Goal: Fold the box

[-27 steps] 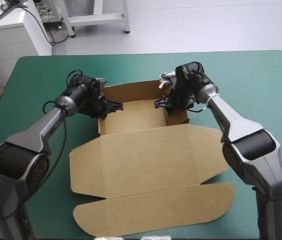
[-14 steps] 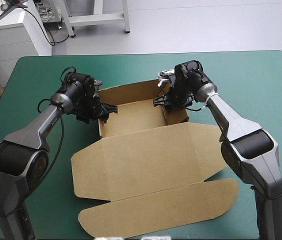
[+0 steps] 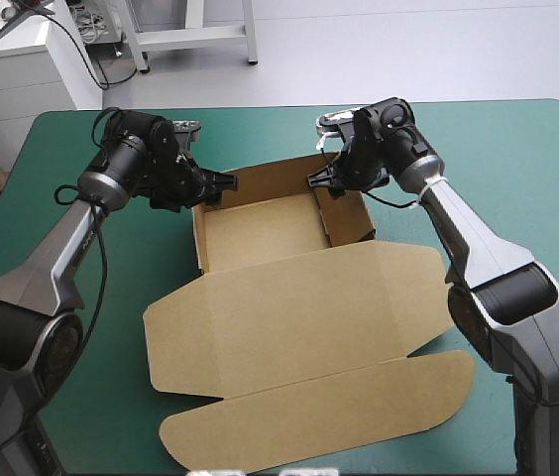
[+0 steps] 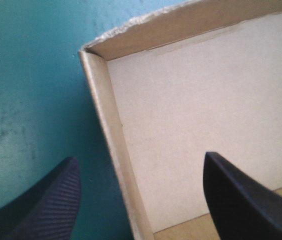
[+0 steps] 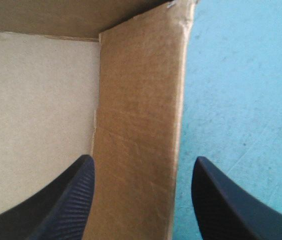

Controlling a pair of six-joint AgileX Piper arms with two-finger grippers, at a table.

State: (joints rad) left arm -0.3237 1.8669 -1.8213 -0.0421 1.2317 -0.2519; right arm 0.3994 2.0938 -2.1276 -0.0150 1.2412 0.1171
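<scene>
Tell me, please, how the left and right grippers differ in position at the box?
The left gripper straddles the box's left wall, the right gripper its right wall. The left gripper's wall shows a thin edge, the right gripper's a broad face. Both are open, one finger on each side of the wall.

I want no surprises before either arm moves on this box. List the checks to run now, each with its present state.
1. Left gripper open: ok, fingers apart.
2. Left wall of the box between its fingers: ok, one finger over the teal-green cover, one over the tray.
3. Right gripper open: ok.
4. Right wall between its fingers: ok, upright.
5. Lid flat, away from both grippers: ok.
6. Walls tucked firmly: cannot tell.
</scene>
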